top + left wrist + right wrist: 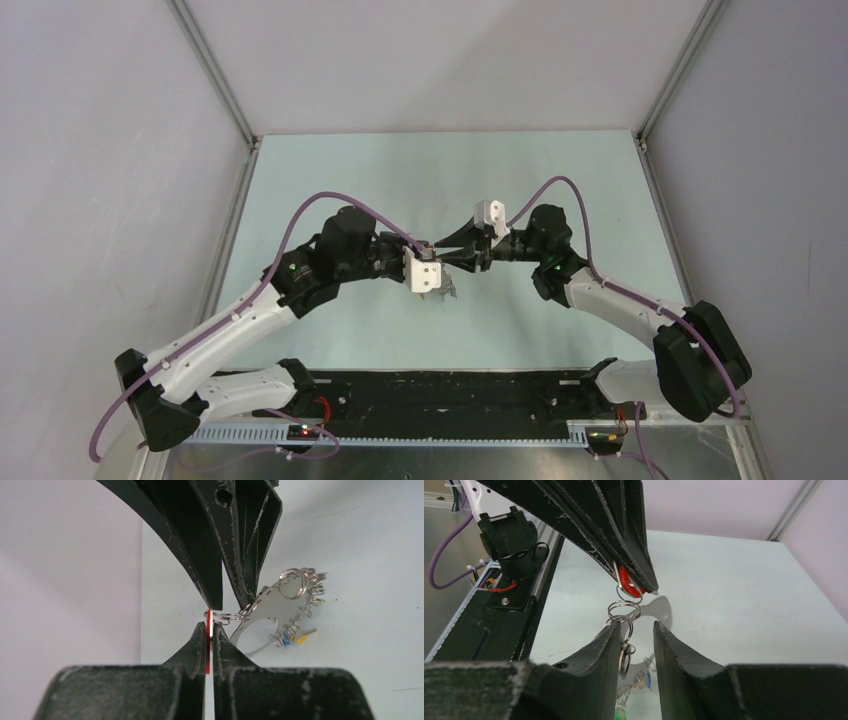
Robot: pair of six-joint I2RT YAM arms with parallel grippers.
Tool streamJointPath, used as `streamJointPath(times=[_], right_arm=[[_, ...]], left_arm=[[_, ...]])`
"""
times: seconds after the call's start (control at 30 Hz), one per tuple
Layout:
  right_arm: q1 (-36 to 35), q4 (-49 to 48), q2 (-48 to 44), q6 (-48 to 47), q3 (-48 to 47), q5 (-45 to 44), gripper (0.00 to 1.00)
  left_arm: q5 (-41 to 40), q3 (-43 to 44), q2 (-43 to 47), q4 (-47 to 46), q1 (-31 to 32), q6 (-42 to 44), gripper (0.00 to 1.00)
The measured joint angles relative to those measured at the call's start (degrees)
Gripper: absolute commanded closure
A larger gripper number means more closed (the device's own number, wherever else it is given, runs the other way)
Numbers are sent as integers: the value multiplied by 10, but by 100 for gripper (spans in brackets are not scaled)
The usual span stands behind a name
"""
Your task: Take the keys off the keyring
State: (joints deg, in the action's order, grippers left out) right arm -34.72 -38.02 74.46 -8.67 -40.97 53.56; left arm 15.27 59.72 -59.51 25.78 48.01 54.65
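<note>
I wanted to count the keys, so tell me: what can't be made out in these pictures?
- Top view: the small silver keys with coloured plastic heads are too small to count, partly covered by the left gripper.
- Left wrist view: the red-headed key shows edge-on only; the shut fingers hide its blade.
- Right wrist view: the lower keys are blurred behind the right gripper and cut off by the bottom edge.

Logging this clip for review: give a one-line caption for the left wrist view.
Left gripper shut on a red key head, small rings trailing to the bunched keys; right gripper alongside.
</note>
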Motion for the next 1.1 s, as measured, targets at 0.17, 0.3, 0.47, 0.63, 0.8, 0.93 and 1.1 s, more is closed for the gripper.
streamJointPath(times=[0.17, 0.3, 0.47, 0.63, 0.8, 0.93, 1.1], right_arm=[[-5, -8, 1, 3, 0, 10, 63], [-5, -23, 3, 11, 0, 21, 65], [-5, -42, 8, 28, 0, 41, 82], [-5, -46, 8, 43, -1, 51, 100], [1, -49, 7, 60, -3, 54, 100], [9, -54, 7, 92, -3, 48, 100], [28, -77, 7, 161, -3, 42, 100]], left_arm=[[4, 0, 0, 0, 0, 4, 100], [16, 0, 0, 0, -2, 9, 100], [30, -7, 5, -4, -2, 14, 100], [32, -8, 10, -4, -2, 14, 100], [31, -8, 14, -4, -7, 13, 100], [29, -9, 16, -7, -12, 13, 100], [18, -9, 18, -15, -14, 13, 100]])
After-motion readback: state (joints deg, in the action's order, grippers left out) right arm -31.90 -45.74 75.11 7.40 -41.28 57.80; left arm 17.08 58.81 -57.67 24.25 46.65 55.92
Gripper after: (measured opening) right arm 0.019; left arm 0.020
